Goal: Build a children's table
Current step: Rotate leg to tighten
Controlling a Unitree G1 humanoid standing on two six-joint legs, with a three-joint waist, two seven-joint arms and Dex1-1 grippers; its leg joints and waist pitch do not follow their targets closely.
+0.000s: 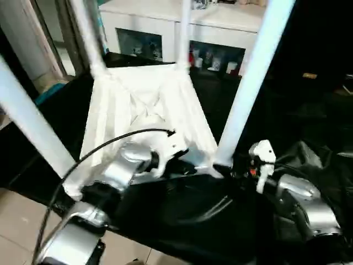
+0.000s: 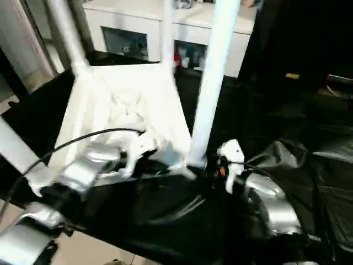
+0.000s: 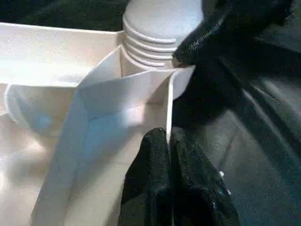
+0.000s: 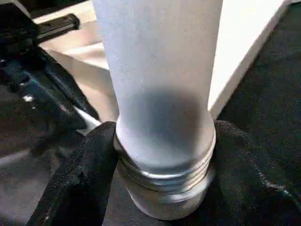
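Observation:
The children's table lies upside down on black cloth, its ribbed white top facing up and several white legs standing in the corner sockets. My left gripper is shut on the thin rim wall of the top near the front right corner. At that corner the leg rises steeply, and the screw threads at its base show above the socket. My right gripper is shut on this leg, one black finger pressed to each side just above the threads.
A white cabinet with glass doors stands behind the table. Black cloth covers the work surface, and tiled floor shows at the lower left. A black cable arcs over my left forearm.

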